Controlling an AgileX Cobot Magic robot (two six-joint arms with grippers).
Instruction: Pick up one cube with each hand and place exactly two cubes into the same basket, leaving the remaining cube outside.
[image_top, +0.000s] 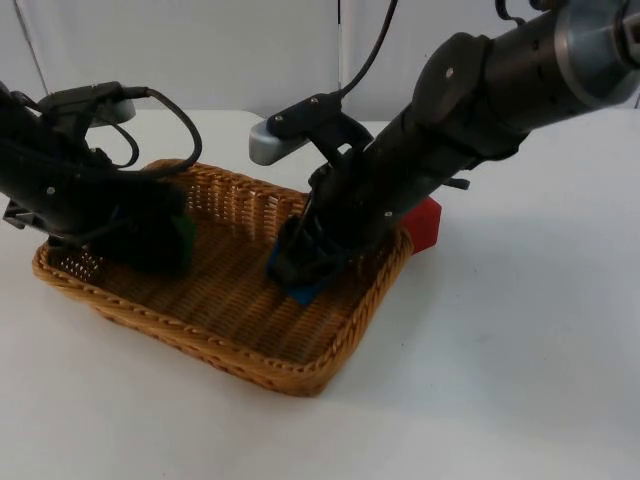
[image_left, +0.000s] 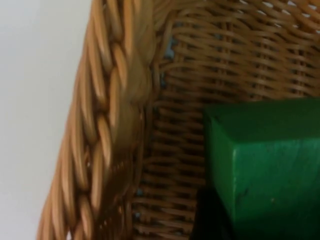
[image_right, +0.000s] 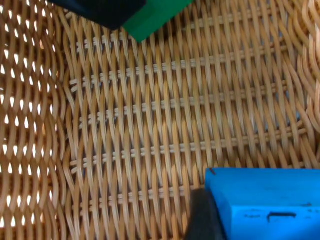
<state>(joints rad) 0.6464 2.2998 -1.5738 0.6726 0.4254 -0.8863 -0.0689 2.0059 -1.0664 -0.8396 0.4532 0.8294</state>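
Both jaws are closed on a cube over the wicker basket (image_top: 230, 350): the right gripper (image_top: 300, 275) holds the blue cube (image_right: 265, 205), the left gripper (image_top: 170, 235) the green cube (image_left: 265, 155). Behind the right jaws, outside the rim, lies the red cube (image_top: 425, 222). These cubes seem light, stiff and smooth; flat opposite faces give the best hold.

You are looking at a robot test bench in a lab: a bare white table (image_top: 520, 380) fills the lower frame and ends at a plain grey partition wall (image_top: 200, 50) across the top, with two black robot arms (image_top: 480, 120) entering from the upper corners.
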